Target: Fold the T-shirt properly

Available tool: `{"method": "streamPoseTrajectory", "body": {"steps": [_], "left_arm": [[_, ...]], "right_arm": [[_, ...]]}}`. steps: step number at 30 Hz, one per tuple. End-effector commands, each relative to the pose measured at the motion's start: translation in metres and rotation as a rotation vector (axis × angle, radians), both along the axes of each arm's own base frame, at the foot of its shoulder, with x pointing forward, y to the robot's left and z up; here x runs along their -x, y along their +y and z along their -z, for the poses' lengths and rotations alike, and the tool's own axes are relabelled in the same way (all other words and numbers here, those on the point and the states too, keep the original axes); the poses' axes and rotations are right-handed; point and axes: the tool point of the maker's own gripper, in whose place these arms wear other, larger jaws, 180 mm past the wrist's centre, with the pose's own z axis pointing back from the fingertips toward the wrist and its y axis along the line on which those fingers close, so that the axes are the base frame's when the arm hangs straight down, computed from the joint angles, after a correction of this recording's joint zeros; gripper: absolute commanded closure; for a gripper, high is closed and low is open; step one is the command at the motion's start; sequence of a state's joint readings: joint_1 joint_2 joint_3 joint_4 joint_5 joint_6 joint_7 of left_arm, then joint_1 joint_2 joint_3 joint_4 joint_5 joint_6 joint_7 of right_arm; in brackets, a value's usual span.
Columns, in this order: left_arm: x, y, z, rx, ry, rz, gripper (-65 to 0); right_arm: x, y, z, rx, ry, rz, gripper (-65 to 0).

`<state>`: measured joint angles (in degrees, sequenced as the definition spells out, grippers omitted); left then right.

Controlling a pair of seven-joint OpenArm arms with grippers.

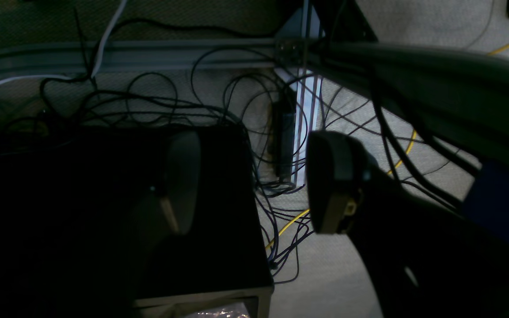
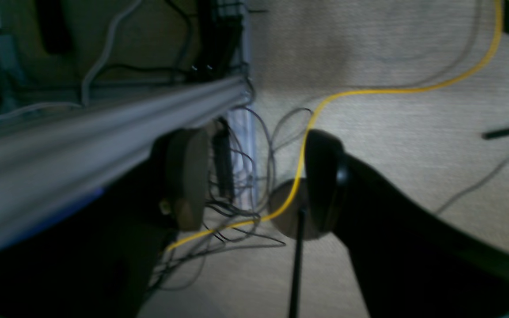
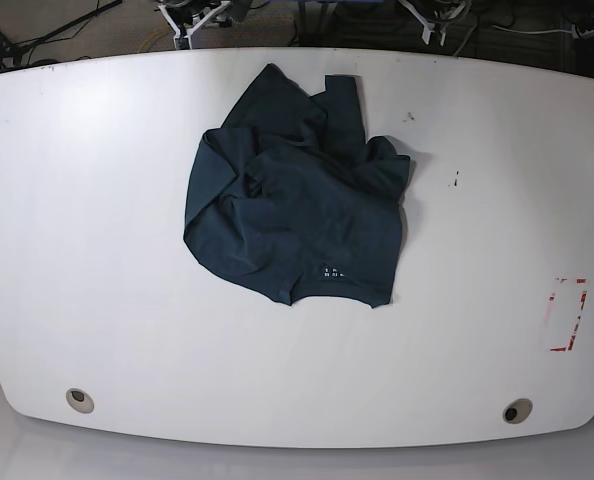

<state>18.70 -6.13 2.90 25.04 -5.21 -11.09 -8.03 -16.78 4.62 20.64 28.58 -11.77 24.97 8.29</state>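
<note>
T-shirt: the dark navy-teal T-shirt (image 3: pixel 295 205) lies crumpled and unfolded on the white table (image 3: pixel 97 230), a little above the table's middle in the base view, touched by no gripper.
Look of the shirt: bunched and creased along its upper part, flatter lower down, with a tiny white printed mark (image 3: pixel 332 271) near the lower hem.
Table marks: a red-outlined rectangle (image 3: pixel 568 314) near one edge; two round holes (image 3: pixel 78 399) near the front edge.
Left gripper: the left gripper (image 1: pixel 254 181) has its jaws apart with nothing between them, over a carpeted floor strewn with dark cables (image 1: pixel 219 101).
Right gripper: the right gripper (image 2: pixel 254 176) likewise stands spread and empty; a yellow cable (image 2: pixel 369 92) runs across the floor below.
Base view only: shirt and tabletop; only the ends of both arms appear, at the top edge.
Wrist views only: floor, cables, frame rail (image 2: pixel 104 128); no shirt.
</note>
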Motion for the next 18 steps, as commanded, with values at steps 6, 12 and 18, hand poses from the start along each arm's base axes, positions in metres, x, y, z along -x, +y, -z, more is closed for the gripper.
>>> {"method": "streamPoseTrajectory", "body": {"steps": [6,12,18], "left_arm": [[-0.005,0.009,-0.034,-0.006,-0.136,0.053,-34.7],[-0.007,0.021,-0.072,-0.027,-0.234,0.059,-34.7],[-0.005,0.039,-0.115,-0.068,-0.312,0.083,-34.7]], "right_arm": [[0.029,-0.007,-0.018,0.034,-0.031,-0.014,-32.8],[0.050,0.004,-0.041,0.045,-0.065,-0.023,-32.8],[0.058,0.004,-0.075,0.048,-0.104,0.030,-32.8]]}}
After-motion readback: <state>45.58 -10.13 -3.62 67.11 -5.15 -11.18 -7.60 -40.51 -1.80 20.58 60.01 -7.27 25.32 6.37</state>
